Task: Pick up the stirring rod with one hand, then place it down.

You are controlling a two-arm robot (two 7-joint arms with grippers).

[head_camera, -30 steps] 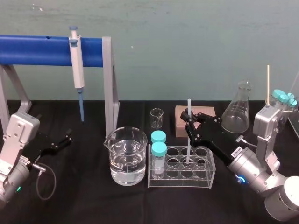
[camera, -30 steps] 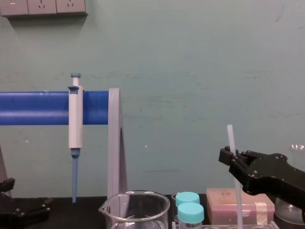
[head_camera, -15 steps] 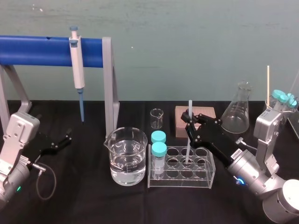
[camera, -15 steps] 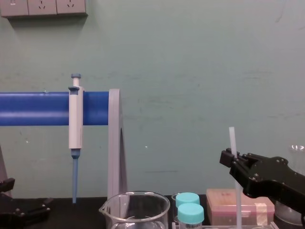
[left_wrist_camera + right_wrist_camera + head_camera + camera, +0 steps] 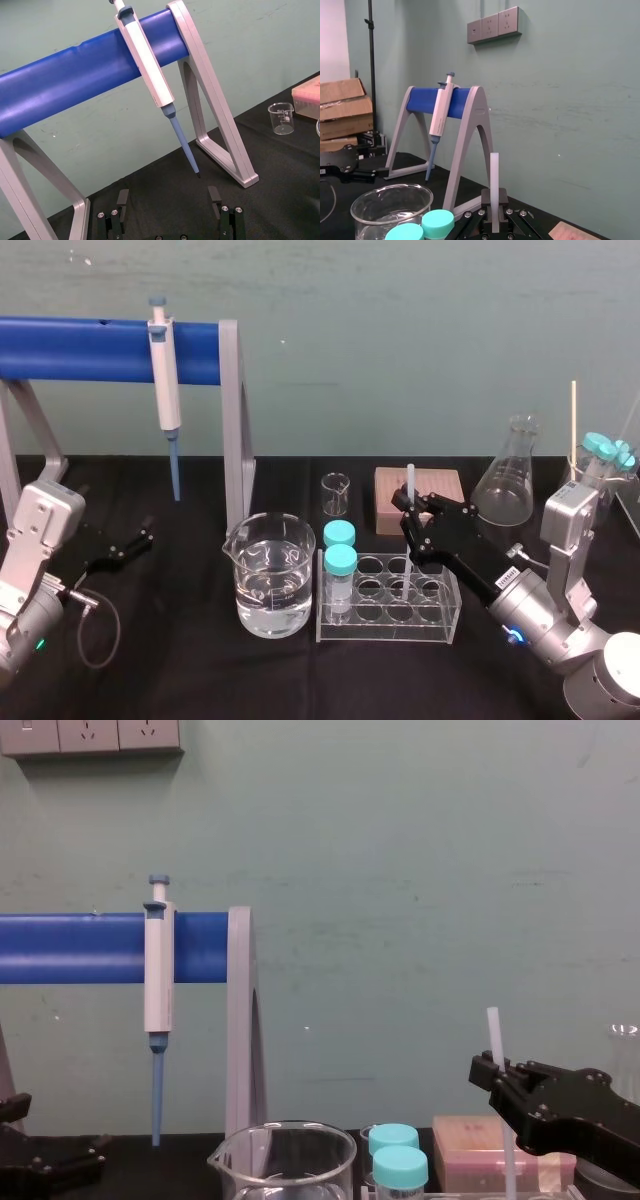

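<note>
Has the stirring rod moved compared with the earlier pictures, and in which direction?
Yes. The stirring rod, clamped in the right gripper, has gone down: in the chest view its top now sits nearer the pink box.

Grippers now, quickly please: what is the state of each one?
Left gripper: open, holding nothing.
Right gripper: shut on the stirring rod, which stands upright.

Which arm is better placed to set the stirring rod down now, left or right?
Right. The right gripper is shut on the stirring rod, upright with its lower end in the clear rack. The left gripper lies open, far off by the pipette stand.
</note>
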